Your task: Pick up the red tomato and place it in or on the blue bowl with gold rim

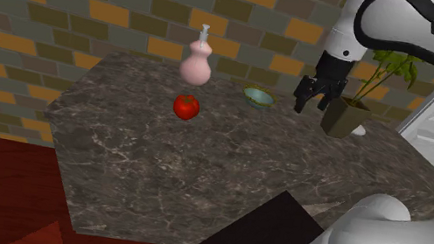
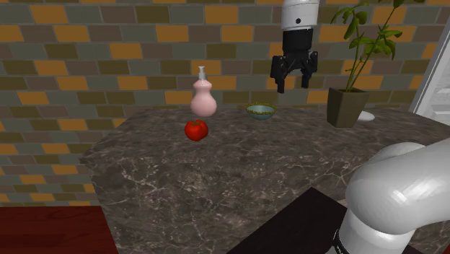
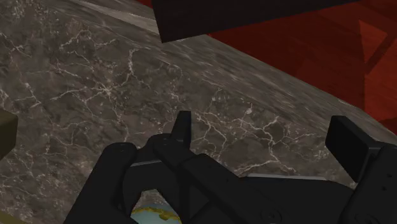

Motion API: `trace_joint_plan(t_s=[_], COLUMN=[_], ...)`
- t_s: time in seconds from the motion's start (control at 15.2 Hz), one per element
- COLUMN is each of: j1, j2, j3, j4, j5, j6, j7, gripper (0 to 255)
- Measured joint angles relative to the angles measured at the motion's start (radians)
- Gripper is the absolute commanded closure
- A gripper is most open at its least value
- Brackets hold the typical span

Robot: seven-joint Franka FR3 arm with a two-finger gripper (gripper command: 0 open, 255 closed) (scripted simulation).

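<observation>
While tomato (image 1: 187,106) sits untouched on the tabletop (image 1: 199,167) nearer the front edge, just in front of the bottle (image 1: 197,62), hand (image 1: 310,107) hangs above near the bowl (image 1: 258,97), fingers apart and empty, so grasp, carry and drop all remain.

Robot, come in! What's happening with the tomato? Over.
Gripper open, empty, in the air near the bowl. Tomato on the table, untouched. Pink bottle close behind it.
</observation>
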Motion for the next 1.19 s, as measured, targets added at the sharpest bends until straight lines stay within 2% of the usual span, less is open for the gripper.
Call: trace_joint_plan(t_s=[0.2,0.66,0.92,1.19], j1=[0.012,0.057,0.064,0.044], j2=[0.018,0.111,0.202,0.311], j3=[0.021,0.139,0.217,0.295], j4=[-0.019,-0.115,-0.141,-0.151], j5=[-0.017,-0.136,-0.235,-0.377], j6=[0.054,0.340,0.502,0.656], j7=[0.000,0.022,0.068,0.138], gripper=[0,0,0,0])
